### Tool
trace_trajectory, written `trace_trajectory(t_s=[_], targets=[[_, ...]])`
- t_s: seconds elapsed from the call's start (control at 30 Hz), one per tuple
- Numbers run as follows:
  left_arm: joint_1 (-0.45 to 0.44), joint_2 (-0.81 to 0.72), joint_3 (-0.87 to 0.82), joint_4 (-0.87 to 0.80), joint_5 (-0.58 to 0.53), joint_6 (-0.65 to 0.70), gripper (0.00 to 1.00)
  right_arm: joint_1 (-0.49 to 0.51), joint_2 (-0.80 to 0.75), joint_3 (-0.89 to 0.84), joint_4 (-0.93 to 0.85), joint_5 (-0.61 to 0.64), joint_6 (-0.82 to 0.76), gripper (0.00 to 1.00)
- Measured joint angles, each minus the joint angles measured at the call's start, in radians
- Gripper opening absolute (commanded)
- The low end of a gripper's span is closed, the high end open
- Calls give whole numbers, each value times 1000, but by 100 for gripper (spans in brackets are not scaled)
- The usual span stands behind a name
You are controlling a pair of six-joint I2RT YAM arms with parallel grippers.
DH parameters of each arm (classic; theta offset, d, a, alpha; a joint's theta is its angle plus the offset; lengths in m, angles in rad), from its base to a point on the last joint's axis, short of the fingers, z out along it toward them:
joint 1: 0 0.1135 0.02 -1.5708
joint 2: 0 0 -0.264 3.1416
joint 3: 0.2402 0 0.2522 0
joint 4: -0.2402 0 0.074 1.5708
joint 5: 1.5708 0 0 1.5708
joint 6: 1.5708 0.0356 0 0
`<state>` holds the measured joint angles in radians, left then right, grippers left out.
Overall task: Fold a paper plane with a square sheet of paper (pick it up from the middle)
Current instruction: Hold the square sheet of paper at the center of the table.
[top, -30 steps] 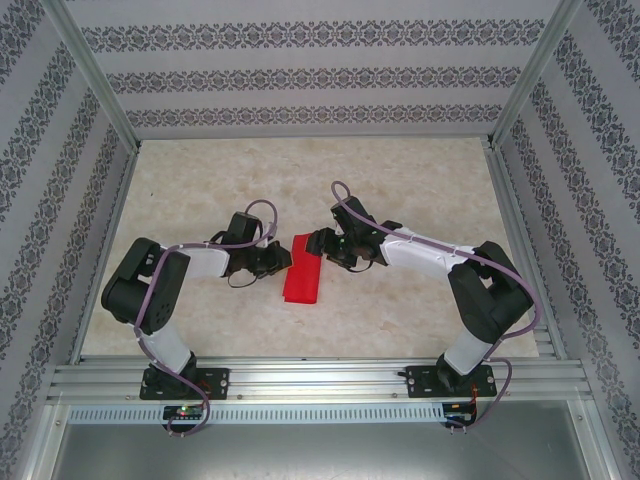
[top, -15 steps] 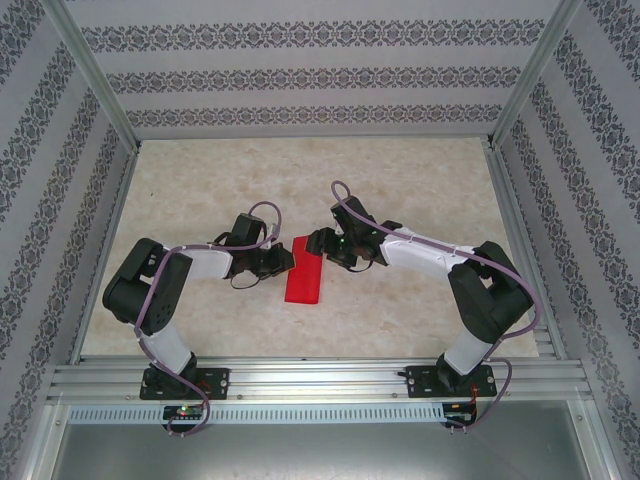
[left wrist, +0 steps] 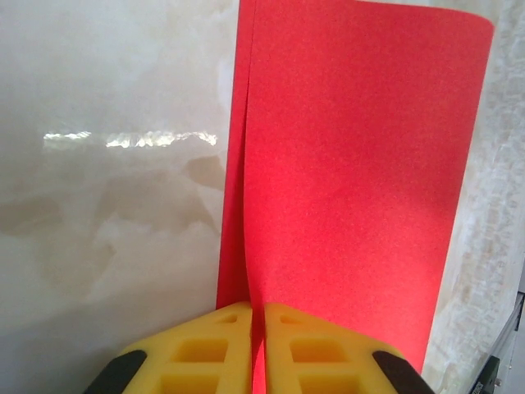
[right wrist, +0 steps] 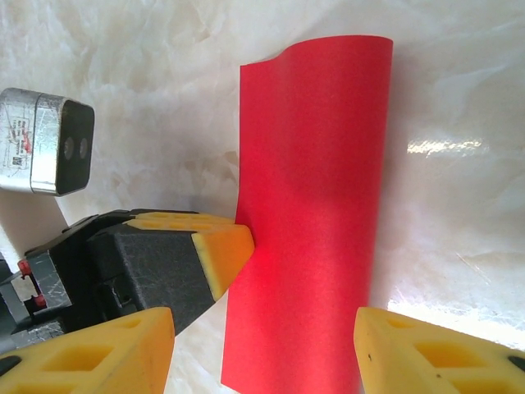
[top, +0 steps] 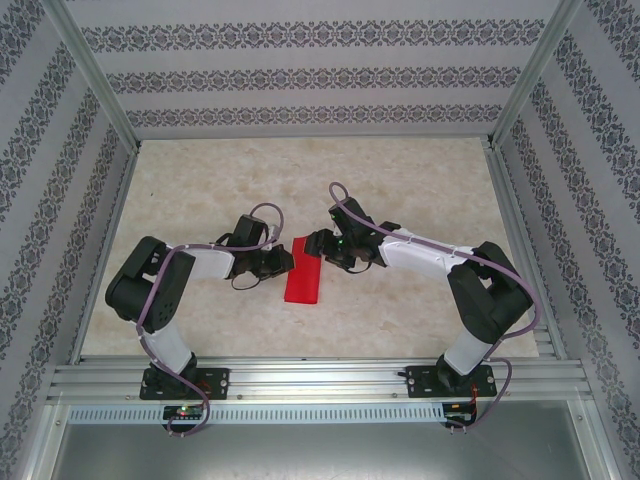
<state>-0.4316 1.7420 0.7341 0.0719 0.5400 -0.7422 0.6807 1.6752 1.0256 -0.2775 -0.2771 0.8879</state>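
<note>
The square sheet of paper (top: 303,272) is bright red and lies on the marble table folded over into a narrow strip, with a rounded fold along its right side. My left gripper (top: 284,262) is at the strip's left edge, shut on the paper's loose layers (left wrist: 353,164); red shows between the yellow fingers (left wrist: 221,336). My right gripper (top: 320,245) hovers open over the far end of the strip (right wrist: 312,205), one fingertip (right wrist: 123,345) on each side and neither touching it. A paper plane is out of view.
The left gripper's yellow finger (right wrist: 221,250) and its camera housing (right wrist: 45,144) sit close to my right gripper. Aluminium frame rails (top: 300,380) run along the table's near edge, and patterned walls enclose the other sides.
The left gripper has barely moved, with the paper edge in it. The right arm has barely moved.
</note>
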Motion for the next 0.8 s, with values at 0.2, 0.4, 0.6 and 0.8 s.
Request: trace_trajectory(t_s=[0.2, 0.4, 0.6, 0.8], targets=[[-1, 0, 0, 2, -3, 0, 12, 0, 0, 0, 0, 0, 0, 54], [-2, 0, 0, 1, -8, 0, 12, 5, 0, 0, 6, -1, 11, 33], [-2, 0, 0, 0, -8, 1, 12, 33, 10, 0, 62, -28, 34, 20], [-3, 0, 0, -2, -15, 3, 12, 42, 73, 0, 100, -39, 54, 18]])
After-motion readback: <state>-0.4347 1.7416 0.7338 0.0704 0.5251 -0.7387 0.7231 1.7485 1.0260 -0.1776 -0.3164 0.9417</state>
